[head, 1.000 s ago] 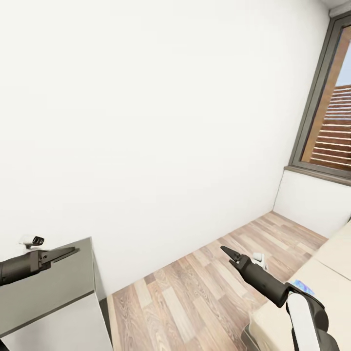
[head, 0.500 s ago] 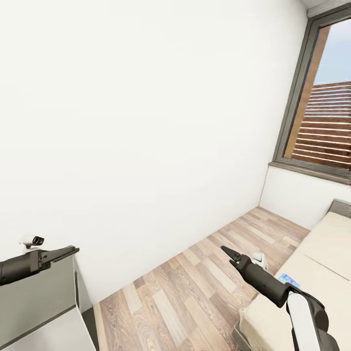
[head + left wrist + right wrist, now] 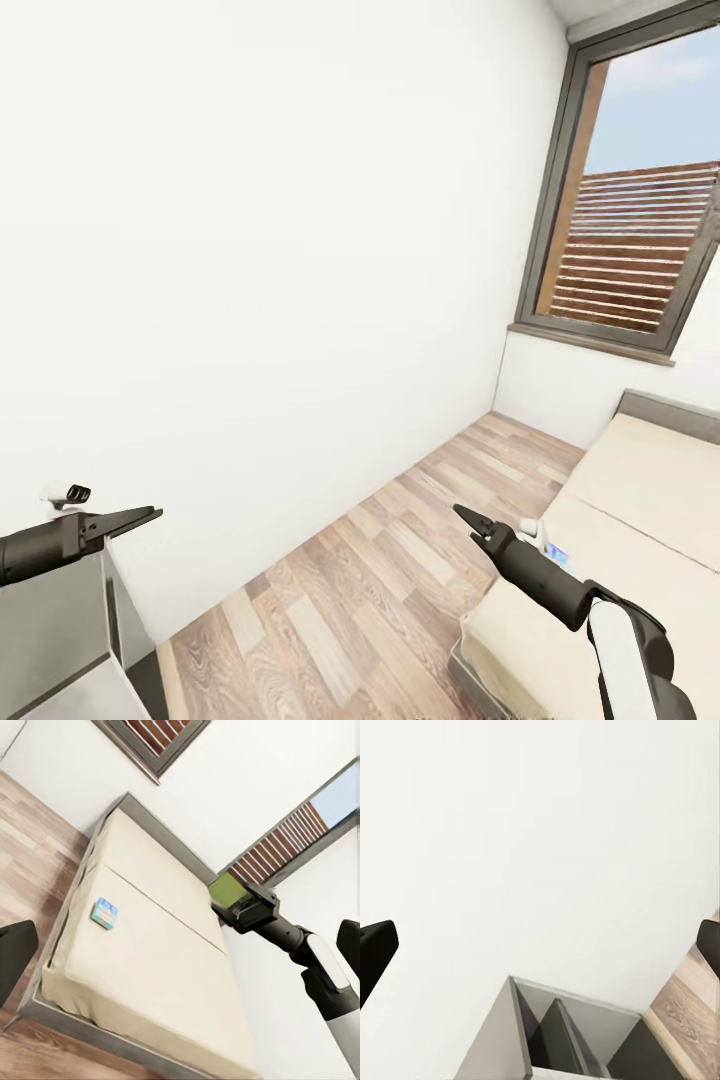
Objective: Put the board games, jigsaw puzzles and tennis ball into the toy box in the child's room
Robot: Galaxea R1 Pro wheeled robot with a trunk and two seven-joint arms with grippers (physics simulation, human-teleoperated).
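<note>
Looks down over the child's room from a white corner, with a wood-plank floor (image 3: 400,560) running toward a grey-framed window (image 3: 560,200) and slatted timber beyond the glass

Finds the left gripper (image 3: 150,515) held out level above a dark grey-topped unit (image 3: 50,620) at the near left, touching nothing; seen along its own camera, has its fingers (image 3: 15,960) spread to the two edges of the frame, wide apart and empty

Finds the right gripper (image 3: 462,512) raised over the floor just beside the near corner of the bed (image 3: 640,470), its fingertips (image 3: 375,952) likewise parted to the frame's edges with nothing held, aimed at the white wall and the grey unit below it

Shows the blue board game (image 3: 104,913) lying flat on the cream mattress near the bed's floor-side edge, well apart from the left gripper; catches a sliver of it in the head view just behind the right arm (image 3: 540,580)

Shows a small olive-green patch at the tip of the right arm in the left wrist view; cannot tell what it is
</note>
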